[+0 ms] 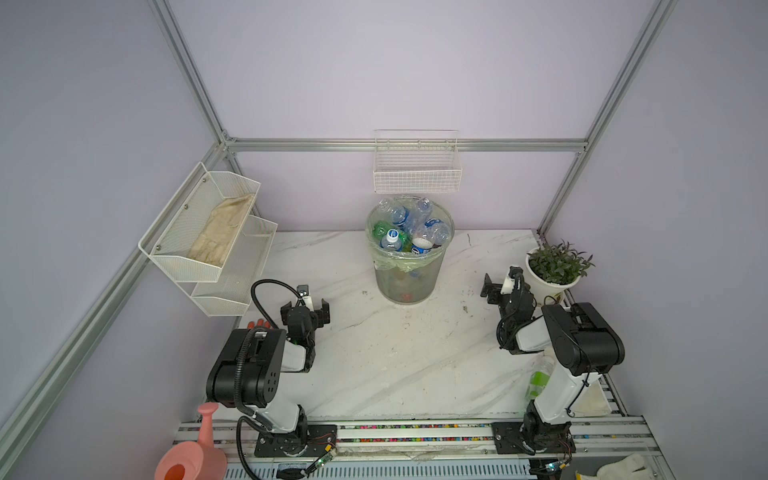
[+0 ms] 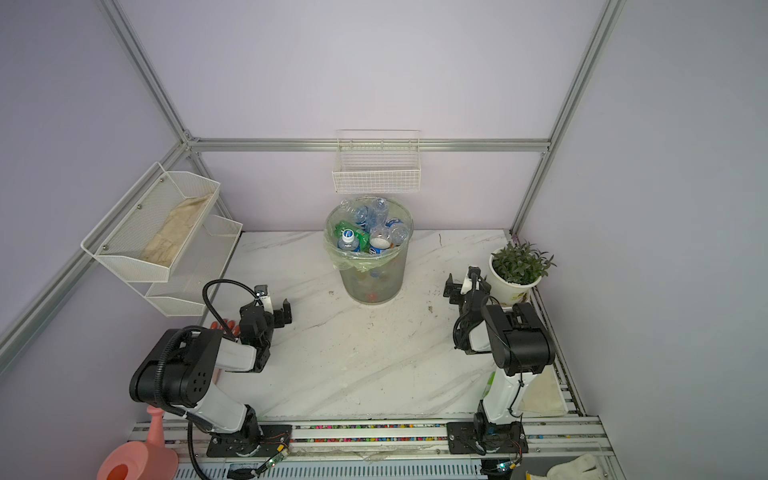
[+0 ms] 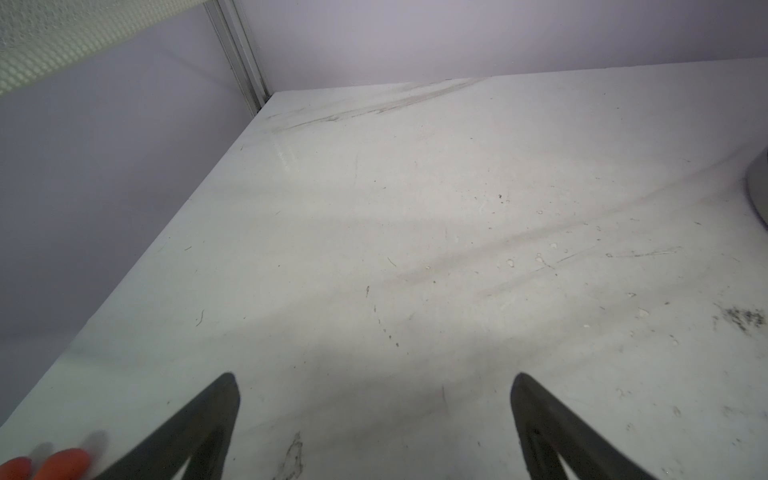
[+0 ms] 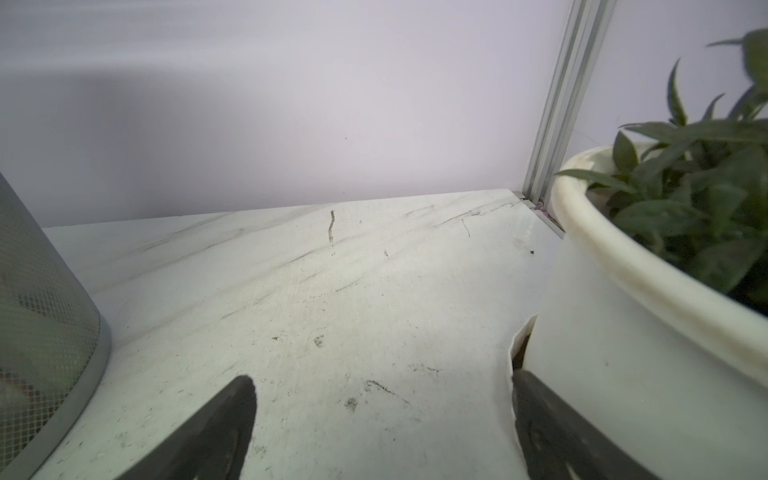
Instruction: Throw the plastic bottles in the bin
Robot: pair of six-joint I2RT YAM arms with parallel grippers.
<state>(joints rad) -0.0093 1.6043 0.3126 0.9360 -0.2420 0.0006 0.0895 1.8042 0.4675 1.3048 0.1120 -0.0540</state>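
Inside the bin (image 1: 405, 286) plastic bottles (image 1: 392, 240) lie heaped; well apart I spot one stray bottle (image 1: 539, 379); left end effector (image 3: 374, 384), right end effector (image 4: 380, 384) gape empty.

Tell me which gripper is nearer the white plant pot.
Right. The right gripper, open, sits just beside the plant pot; the left gripper, also open, is across the table, to the left of the bin.
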